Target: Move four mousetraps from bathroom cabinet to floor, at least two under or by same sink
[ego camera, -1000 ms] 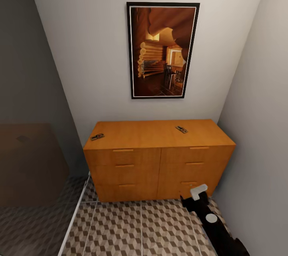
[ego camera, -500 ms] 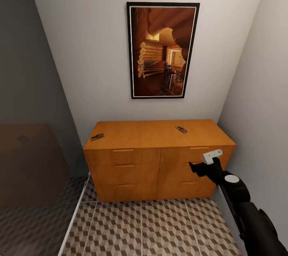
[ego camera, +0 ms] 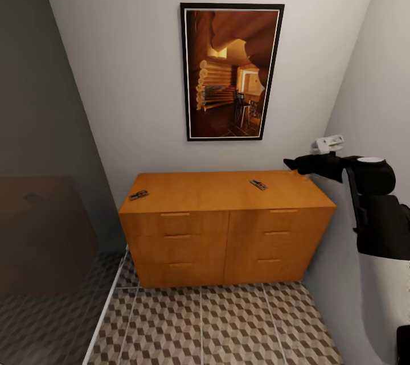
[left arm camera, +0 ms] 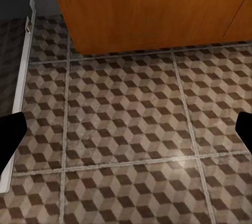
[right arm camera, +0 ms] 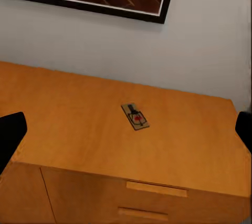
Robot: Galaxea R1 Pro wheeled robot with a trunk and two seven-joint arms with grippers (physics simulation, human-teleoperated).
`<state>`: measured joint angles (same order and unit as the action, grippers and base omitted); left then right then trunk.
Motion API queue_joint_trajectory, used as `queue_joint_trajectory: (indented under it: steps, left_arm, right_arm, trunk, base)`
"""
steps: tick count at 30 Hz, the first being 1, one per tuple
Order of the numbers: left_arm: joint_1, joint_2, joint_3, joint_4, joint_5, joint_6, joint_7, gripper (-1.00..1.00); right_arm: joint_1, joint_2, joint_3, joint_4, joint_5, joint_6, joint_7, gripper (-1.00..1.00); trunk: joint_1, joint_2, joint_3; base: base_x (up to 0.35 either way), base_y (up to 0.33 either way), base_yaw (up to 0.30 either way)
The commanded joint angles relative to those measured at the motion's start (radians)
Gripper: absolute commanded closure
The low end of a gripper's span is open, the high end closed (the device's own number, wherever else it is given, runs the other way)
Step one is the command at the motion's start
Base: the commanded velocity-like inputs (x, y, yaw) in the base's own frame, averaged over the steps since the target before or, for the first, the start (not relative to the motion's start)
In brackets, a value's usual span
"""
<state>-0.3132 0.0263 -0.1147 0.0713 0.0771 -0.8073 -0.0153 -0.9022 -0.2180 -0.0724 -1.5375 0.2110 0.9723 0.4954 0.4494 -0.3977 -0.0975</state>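
Bathroom corner: your orange-brown cabinet sits against the wall under a framed picture, with two mousetraps on its top. The right gripper hangs at the right of the head frame, above the cabinet's right end; the right mousetrap lies just below and left of it, its long axis slanting from upper left to lower right. The left mousetrap is well apart, near the top's left edge. Your right wrist view shows both fingertips spread wide, nothing between them. The left gripper, also spread, points at the bathroom floor. The sink isn't in sight.
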Motion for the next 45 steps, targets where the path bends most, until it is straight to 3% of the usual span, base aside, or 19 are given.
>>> queue_joint_trajectory:
  steps: [1, 3, 6, 8, 12, 15, 19, 21, 27, 34, 36, 42, 45]
  left_arm:
    - [-0.002, 0.000, -0.008, 0.004, 0.008, -0.006, -0.002, -1.00]
    - [-0.002, 0.000, -0.008, 0.004, 0.009, -0.006, -0.002, -1.00]
    - [-0.002, 0.000, -0.008, 0.004, 0.008, -0.006, -0.002, -1.00]
    - [-0.002, 0.000, -0.008, 0.004, 0.008, -0.006, -0.002, -1.00]
    - [-0.002, 0.000, -0.008, 0.004, 0.008, -0.006, -0.002, -1.00]
    - [-0.002, 0.000, -0.008, 0.005, 0.008, -0.006, -0.002, -1.00]
    - [-0.002, -0.001, -0.008, 0.005, 0.007, -0.006, -0.002, -1.00]
    - [-0.002, -0.001, -0.008, 0.005, 0.008, -0.006, -0.002, -1.00]
    - [-0.002, -0.001, -0.008, 0.005, 0.008, -0.006, -0.002, -1.00]
    - [-0.002, 0.000, -0.008, 0.005, 0.008, -0.006, -0.002, -1.00]
    - [-0.002, 0.000, -0.008, 0.005, 0.008, -0.006, -0.002, -1.00]
    - [-0.002, 0.000, -0.008, 0.005, 0.008, -0.005, -0.002, -1.00]
    - [-0.003, 0.000, -0.008, 0.005, 0.009, -0.005, -0.002, -1.00]
  right_arm:
    - [-0.026, 0.000, -0.001, 0.015, 0.011, 0.005, 0.015, -1.00]
    - [-0.085, -0.001, -0.001, 0.085, 0.009, 0.007, 0.044, -1.00]
    - [-0.164, -0.001, 0.000, 0.252, 0.007, 0.008, 0.153, -1.00]
    - [-0.201, -0.001, 0.001, 0.356, 0.007, 0.006, 0.220, -1.00]
    - [-0.251, -0.001, 0.004, 0.489, 0.009, -0.003, 0.287, -1.00]
    - [-0.265, 0.001, 0.026, 0.524, 0.009, -0.035, 0.313, -1.00]
    - [-0.270, 0.003, 0.107, 0.541, 0.008, -0.079, 0.358, -1.00]
    - [-0.271, 0.003, 0.126, 0.545, 0.008, -0.103, 0.372, -1.00]
    - [-0.271, -0.004, 0.140, 0.546, 0.011, -0.146, 0.385, -1.00]
    - [-0.271, -0.074, 0.141, 0.548, 0.008, -0.161, 0.405, -1.00]
    - [-0.271, -0.119, 0.138, 0.550, 0.004, -0.167, 0.462, -1.00]
    - [-0.271, -0.162, 0.137, 0.562, 0.002, -0.178, 0.511, -1.00]
    - [-0.271, -0.166, 0.137, 0.585, 0.002, -0.209, 0.513, -1.00]
  trunk:
    - [0.001, -0.002, -0.002]
    - [0.001, -0.002, -0.002]
    - [0.001, -0.002, -0.002]
    - [0.001, -0.002, -0.002]
    - [0.001, -0.002, -0.002]
    - [0.001, -0.002, -0.002]
    - [0.001, -0.002, -0.002]
    - [0.001, -0.002, -0.002]
    - [0.001, -0.002, -0.002]
    - [0.001, -0.002, -0.002]
    - [0.001, -0.002, -0.002]
    - [0.001, -0.002, -0.002]
    - [0.001, -0.002, -0.002]
  base:
    - [0.000, 0.000, 0.000]
    - [0.000, 0.000, 0.000]
    - [0.000, 0.000, 0.000]
    - [0.000, 0.000, 0.000]
    - [0.000, 0.000, 0.000]
    - [0.000, 0.000, 0.000]
    - [0.000, 0.000, 0.000]
    - [0.000, 0.000, 0.000]
    - [0.000, 0.000, 0.000]
    - [0.049, 0.000, 0.000]
    - [0.090, 0.000, 0.000]
    - [0.095, 0.000, 0.000]
    - [0.098, 0.000, 0.000]
